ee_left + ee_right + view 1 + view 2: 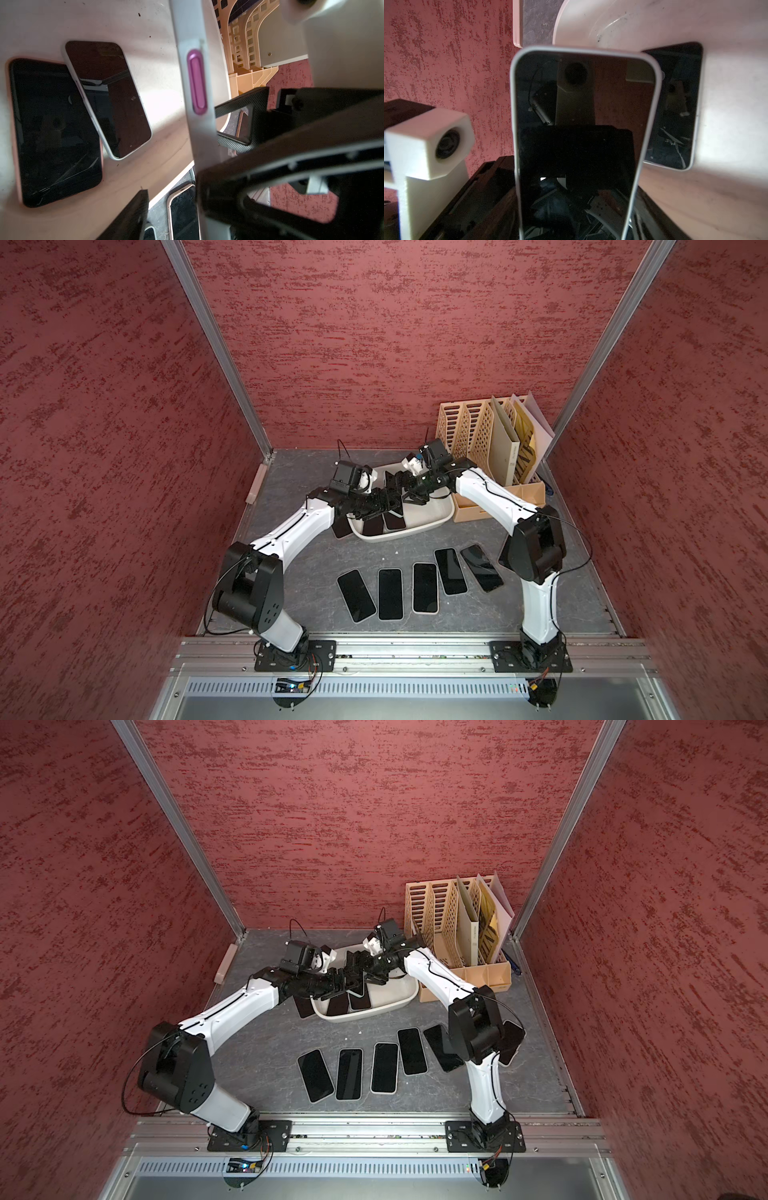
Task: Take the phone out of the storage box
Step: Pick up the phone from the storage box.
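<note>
**Handover over the box: seat the second grip before the first lets go**

Position: the white-cased phone with the dark glass screen hangs in the air over the shallow white plastic storage box.

Tools: the right tool is clamped on the phone. The left tool stands part open around the same phone. One finger is against it, and the wrist view shows a gap at the other.

Judgement: close the left fingers squarely on the flat faces, off the pink side button. Confirm contact on both sides before you open the right tool. Then lift out over the rim, clear of the phones lying below.

Count:
- Phones: ten, as far as I can tell.
  - One held.
  - Two flat in the box: a black pink-edged phone, and a white-edged phone lapping over it.
  - A row of six phones on the grey table.
  - One dark slab just beside the box, partly under your left arm.
- Storage boxes: one.
- Beige slotted file organizer: one.
- Tools: two.
</note>
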